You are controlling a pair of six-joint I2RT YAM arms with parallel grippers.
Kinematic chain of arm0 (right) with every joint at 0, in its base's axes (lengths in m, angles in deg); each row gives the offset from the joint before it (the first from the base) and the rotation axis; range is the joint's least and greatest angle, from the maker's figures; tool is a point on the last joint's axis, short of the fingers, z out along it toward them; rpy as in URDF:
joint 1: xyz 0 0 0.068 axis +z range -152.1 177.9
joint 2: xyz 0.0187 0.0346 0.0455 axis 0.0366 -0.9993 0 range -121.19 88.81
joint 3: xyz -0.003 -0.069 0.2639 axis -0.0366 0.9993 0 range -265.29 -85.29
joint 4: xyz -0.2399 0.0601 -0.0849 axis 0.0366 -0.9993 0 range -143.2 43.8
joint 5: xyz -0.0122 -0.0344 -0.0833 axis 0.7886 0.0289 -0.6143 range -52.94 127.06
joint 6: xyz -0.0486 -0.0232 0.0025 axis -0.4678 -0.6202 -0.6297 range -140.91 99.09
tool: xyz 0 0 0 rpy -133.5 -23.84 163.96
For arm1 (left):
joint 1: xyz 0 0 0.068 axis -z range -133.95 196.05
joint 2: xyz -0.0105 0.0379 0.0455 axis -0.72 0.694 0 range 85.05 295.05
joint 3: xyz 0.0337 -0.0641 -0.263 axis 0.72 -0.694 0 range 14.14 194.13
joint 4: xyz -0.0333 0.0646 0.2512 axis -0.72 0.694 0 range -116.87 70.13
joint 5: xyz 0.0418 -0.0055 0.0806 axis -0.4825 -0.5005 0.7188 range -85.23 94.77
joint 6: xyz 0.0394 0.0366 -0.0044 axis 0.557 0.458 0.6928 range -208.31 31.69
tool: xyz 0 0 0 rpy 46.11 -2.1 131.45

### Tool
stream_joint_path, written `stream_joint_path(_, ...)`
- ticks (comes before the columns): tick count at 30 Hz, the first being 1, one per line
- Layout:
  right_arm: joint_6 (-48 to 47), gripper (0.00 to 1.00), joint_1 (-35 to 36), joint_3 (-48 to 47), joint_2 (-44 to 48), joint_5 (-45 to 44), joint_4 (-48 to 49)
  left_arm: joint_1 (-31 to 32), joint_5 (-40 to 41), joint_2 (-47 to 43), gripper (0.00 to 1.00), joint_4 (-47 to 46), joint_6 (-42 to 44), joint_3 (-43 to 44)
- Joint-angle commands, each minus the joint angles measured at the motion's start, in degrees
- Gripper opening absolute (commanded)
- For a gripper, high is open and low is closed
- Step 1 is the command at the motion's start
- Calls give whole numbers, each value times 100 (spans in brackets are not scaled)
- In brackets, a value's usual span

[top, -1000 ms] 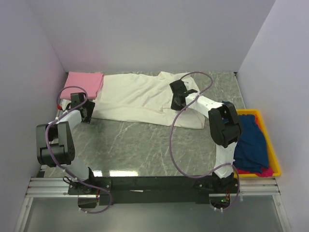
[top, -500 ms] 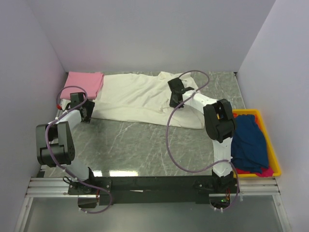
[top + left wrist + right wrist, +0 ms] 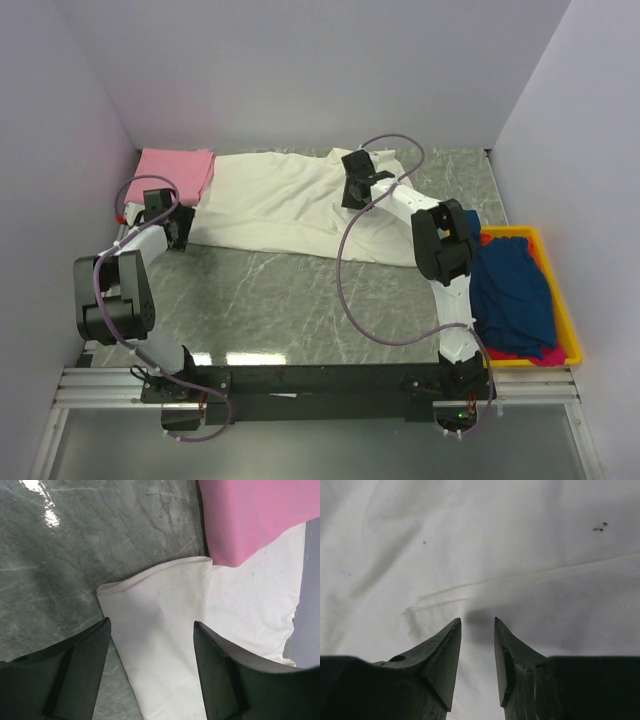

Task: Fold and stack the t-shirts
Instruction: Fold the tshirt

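Cream t-shirt (image 3: 280, 200) is lying partly folded; right tool (image 3: 477, 625), barely parted and empty, is risking snagging one layer only; left tool (image 3: 151, 625) is hovering spread wide.

The magenta t-shirt (image 3: 548, 354) lies mostly buried under the dark blue t-shirt (image 3: 515, 290) in the yellow bin (image 3: 571, 325). The pink t-shirt (image 3: 250, 515) runs off the left wrist view's top edge. Whether the right tool (image 3: 477, 622) touches the cream-white t-shirt (image 3: 480, 540) cannot be told; that shirt's outline is cut off on every side there.

Black-and-white arms (image 3: 408, 206), purple cables (image 3: 338, 272)
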Motion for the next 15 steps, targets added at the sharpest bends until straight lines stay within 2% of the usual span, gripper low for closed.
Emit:
stream_joint_path(1, -254, 40, -39, -382, -103, 153, 182, -43, -100, 83, 72, -151, 51, 215)
stream_joint_path(7, -220, 42, -56, -673, 1, -57, -143, -61, -39, -49, 74, -195, 77, 119)
stream_joint_path(11, 219, 42, -249, 63, 1088, -146, -344, -26, 672, -522, 74, 672, -159, 101)
stream_joint_path(15, 632, 42, -320, 978, 2057, -207, -521, -43, 929, -823, 76, 702, -179, -206)
